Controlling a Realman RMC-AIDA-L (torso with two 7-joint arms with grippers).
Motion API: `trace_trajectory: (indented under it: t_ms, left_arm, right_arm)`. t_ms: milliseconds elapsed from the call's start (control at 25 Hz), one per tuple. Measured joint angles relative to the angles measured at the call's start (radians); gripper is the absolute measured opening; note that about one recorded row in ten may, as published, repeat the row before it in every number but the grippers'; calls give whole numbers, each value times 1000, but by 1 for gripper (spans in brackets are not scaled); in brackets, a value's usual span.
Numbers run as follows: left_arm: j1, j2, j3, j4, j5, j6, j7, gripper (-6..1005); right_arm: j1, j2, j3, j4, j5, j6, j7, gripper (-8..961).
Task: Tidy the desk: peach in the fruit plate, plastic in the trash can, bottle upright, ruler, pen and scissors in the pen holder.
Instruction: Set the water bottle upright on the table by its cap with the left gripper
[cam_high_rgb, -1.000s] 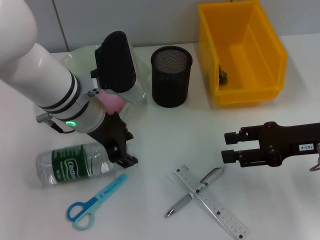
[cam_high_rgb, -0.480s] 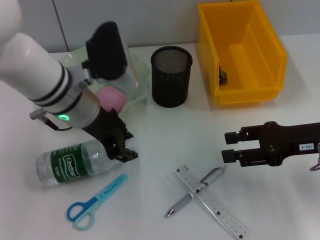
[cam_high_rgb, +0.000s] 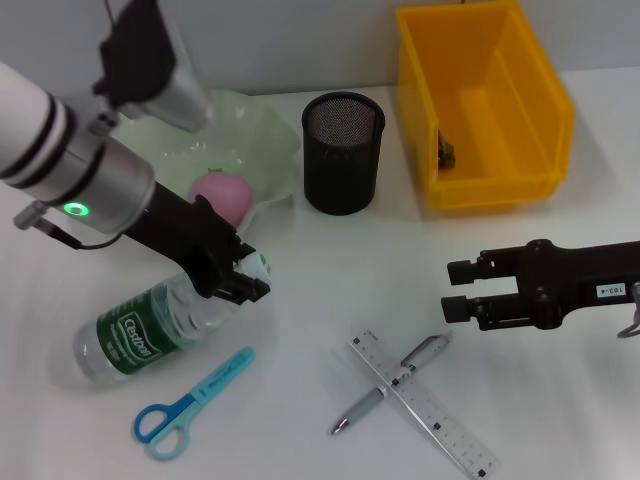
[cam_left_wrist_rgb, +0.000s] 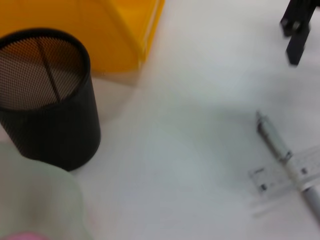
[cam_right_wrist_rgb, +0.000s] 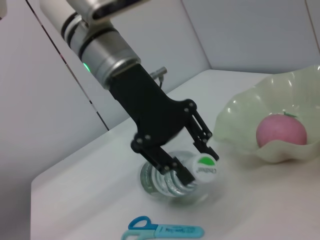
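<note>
Now the left claw (cam_high_rgb: 238, 280) is clamped around the neck of the bottle (cam_high_rgb: 150, 330), just below its white and green cap, with the cap end tilted up off the worktop (cam_high_rgb: 320, 260) and the base end lower. Behind this claw, toward the wall, the peach (cam_high_rgb: 221, 196) sits inside the fruit plate (cam_high_rgb: 262, 135). The scissors (cam_high_rgb: 190, 402) lie flat on the near side of the claw, just beside the bottle but apart from it. Toward the robot's right of the left claw, the pen holder (cam_high_rgb: 343, 152) stands upright beside the fruit plate, and the trash can (cam_high_rgb: 480, 100) stands beyond it with a small dark scrap inside.

The right claw (cam_high_rgb: 458, 290) hovers over the worktop with its fingers spread and nothing between them. Just on its near side, toward the left claw, the pen (cam_high_rgb: 392, 383) lies across the ruler (cam_high_rgb: 425, 405), the two forming a cross. In the left wrist view the pen and ruler show again, with the right claw farther off
</note>
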Motion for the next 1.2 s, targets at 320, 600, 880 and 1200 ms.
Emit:
trace_trajectory:
  t_ms: [320, 600, 880, 1200]
  left_arm:
    - [12, 5, -165, 19, -33, 98, 50, 439]
    - [24, 11, -264, 59, -35, 176, 63, 438]
    - [47, 32, -343, 92, -47, 246, 69, 438]
    - [78, 60, -425, 102, -61, 289, 77, 439]
  right_arm:
    - [4, 0, 0, 0, 0, -2, -1, 657]
    - [18, 0, -1, -1, 0, -3, -1, 657]
    - [32, -1, -4, -1, -13, -3, 9, 657]
    - [37, 4, -3, -2, -13, 3, 10, 656]
